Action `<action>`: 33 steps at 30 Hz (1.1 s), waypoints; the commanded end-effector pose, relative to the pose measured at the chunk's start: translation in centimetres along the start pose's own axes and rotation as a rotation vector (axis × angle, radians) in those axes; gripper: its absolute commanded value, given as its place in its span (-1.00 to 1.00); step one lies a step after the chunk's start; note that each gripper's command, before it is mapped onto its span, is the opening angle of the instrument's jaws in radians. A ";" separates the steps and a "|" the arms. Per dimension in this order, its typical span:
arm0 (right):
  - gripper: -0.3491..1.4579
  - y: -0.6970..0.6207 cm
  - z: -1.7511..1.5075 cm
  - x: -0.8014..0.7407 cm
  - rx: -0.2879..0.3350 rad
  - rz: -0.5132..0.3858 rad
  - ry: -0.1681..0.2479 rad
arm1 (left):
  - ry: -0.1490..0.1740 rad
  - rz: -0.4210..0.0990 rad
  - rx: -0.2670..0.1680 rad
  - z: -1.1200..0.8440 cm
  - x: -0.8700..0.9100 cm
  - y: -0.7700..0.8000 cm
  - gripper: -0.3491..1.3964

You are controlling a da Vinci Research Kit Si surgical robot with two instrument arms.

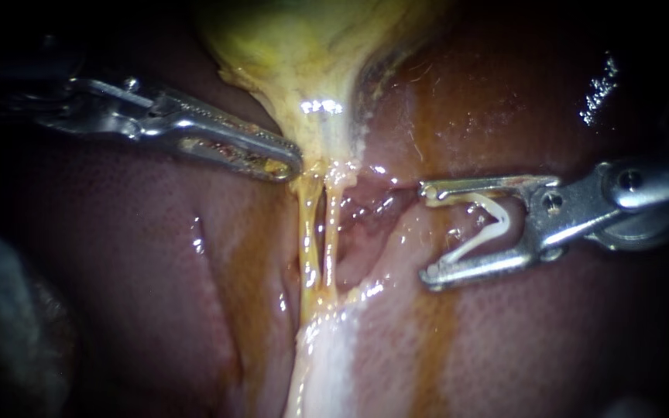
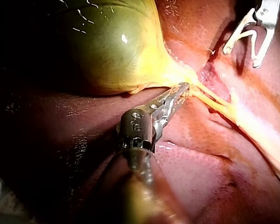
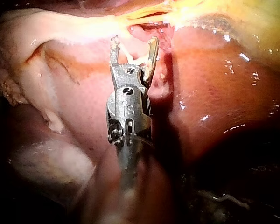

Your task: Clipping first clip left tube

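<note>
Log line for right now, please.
left instrument: shut on gallbladder neck | right instrument: holding open clip, short of left tube | left tube: unclipped

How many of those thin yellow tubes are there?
2. The left tube runs below my left instrument; the right tube lies beside it, nearer the clip in my right instrument. Others may be hidden.

Yellow-green gallbladder (image 2: 116, 51), pale yellow tubes (image 1: 309, 232), white clip (image 1: 482, 228) — liver (image 1: 118, 255) reddish-brown, finely stippled.

Glossy reddish-brown liver (image 1: 156, 255) fills the backdrop, bright light glinting on it, edges lost in darkness.
</note>
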 end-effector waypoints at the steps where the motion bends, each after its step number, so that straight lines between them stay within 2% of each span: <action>1: -0.06 0.00 0.00 -0.01 0.000 0.000 0.000 | -0.001 -0.001 -0.004 -0.05 0.02 0.02 -1.00; 3: -0.06 0.00 0.00 -0.01 0.000 0.000 0.000 | -0.002 -0.003 -0.012 -0.16 0.07 0.04 -1.00; 7: -0.06 0.01 0.01 0.00 -0.001 0.001 0.000 | 0.006 -0.013 0.006 -0.46 0.23 0.12 -1.00; 12: -0.06 0.01 0.02 0.01 -0.001 0.001 0.000 | 0.009 0.003 0.011 -0.68 0.33 0.23 -1.00; 21: -0.06 -0.01 0.19 0.13 0.023 0.001 0.019 | 0.010 0.007 0.011 -0.71 0.34 0.27 -1.00; 33: -0.07 -0.05 0.83 0.35 0.081 0.102 0.062 | 0.010 0.007 0.012 -0.70 0.34 0.28 -1.00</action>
